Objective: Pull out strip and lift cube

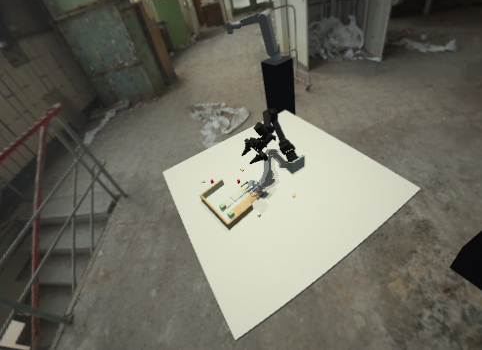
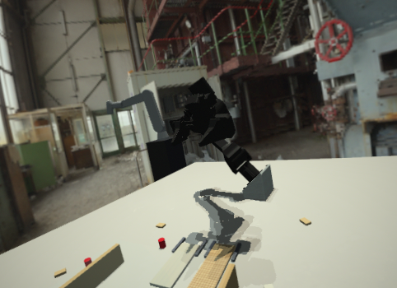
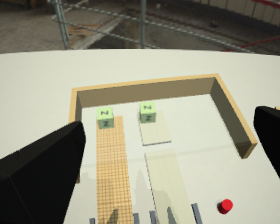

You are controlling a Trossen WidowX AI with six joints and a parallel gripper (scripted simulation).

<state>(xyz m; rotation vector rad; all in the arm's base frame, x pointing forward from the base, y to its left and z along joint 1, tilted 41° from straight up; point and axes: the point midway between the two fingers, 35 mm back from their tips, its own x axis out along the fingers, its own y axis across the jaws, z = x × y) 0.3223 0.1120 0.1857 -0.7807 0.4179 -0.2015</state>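
Observation:
My gripper [image 1: 247,158] [image 2: 186,143] [image 3: 169,123] is open and empty, high above the table and back from the strips. A woven tan strip [image 1: 244,206] [image 2: 212,267] [image 3: 111,160] runs unbroken to a green cube [image 1: 230,213] [image 3: 105,118] at its far end. Beside it, a pale strip [image 2: 175,264] [image 3: 167,180] is split by a gap from a short pale far piece [image 3: 156,134], with another green cube [image 1: 223,206] [image 3: 147,112] at its far end. Both cubes show dark letter-like marks. The cubes are outside the exterior view.
A low wooden wall [image 1: 215,211] [image 2: 96,268] [image 3: 145,86] borders the far end and sides. Short dark rails [image 2: 179,244] flank the strips' near ends. A red cylinder [image 1: 238,181] [image 2: 161,243] [image 3: 226,206] stands beside the pale strip. A small tan block [image 1: 294,195] [image 2: 305,221] lies off to one side.

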